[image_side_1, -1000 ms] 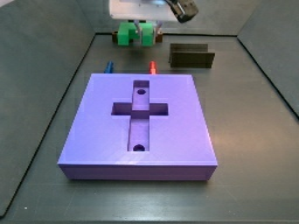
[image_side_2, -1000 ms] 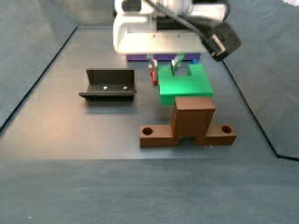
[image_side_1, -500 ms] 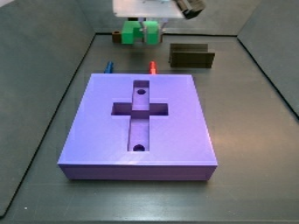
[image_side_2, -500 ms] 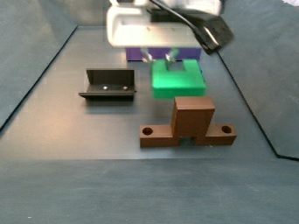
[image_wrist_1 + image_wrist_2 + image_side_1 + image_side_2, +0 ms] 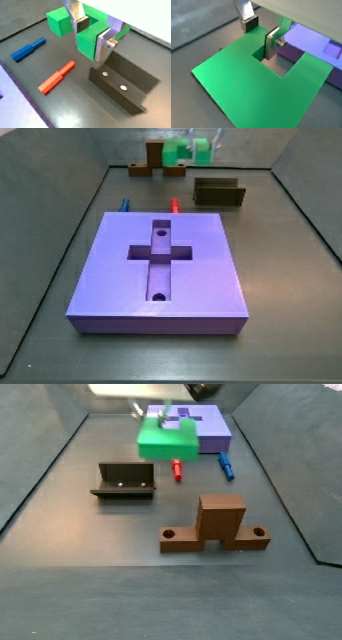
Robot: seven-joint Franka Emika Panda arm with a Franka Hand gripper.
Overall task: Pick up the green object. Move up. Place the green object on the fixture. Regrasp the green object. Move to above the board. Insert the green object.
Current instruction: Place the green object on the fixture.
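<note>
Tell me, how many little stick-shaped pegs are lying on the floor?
2. The red peg and the blue peg lie on the floor between the board and the fixture. The gripper holds the green object above them.

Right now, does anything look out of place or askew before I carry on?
Nothing stands out. The gripper holds the green object off the floor, the fixture sits empty and upright, and the board lies flat.
</note>
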